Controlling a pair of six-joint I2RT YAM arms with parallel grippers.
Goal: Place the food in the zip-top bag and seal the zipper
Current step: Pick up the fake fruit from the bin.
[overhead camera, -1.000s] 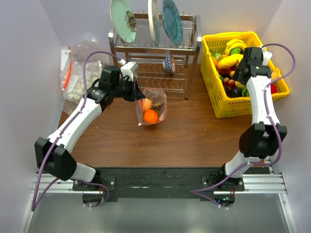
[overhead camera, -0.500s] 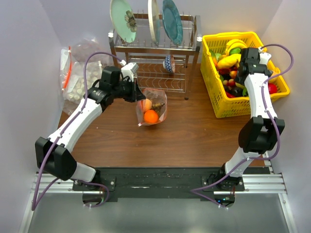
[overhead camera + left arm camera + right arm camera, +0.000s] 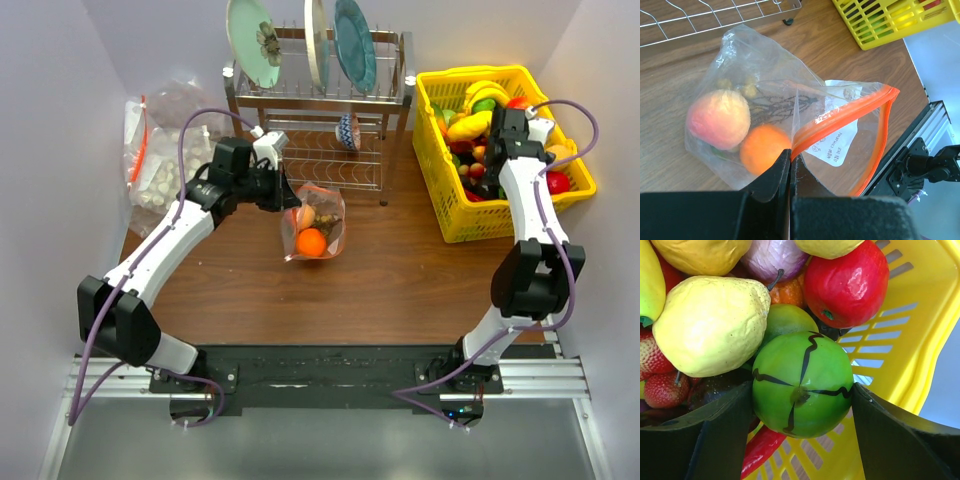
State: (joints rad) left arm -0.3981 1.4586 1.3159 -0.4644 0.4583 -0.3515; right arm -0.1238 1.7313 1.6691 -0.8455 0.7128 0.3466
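The zip-top bag lies on the brown table below the dish rack, its mouth partly open. In the left wrist view the bag holds an orange, a peach-like fruit and small brown pieces. My left gripper is shut on the orange-red zipper at one end; it also shows in the top view. My right gripper is down in the yellow basket, its fingers pressed on both sides of a green round fruit.
The yellow basket at the right holds several toy fruits: a yellow pear, a red fruit, a red chili. A metal dish rack with plates stands at the back. Bags of white lumps lie far left.
My right gripper has shifted a little toward the front and lower within the basket. My left gripper has stayed almost in place, still holding the zipper; the bag has barely moved.
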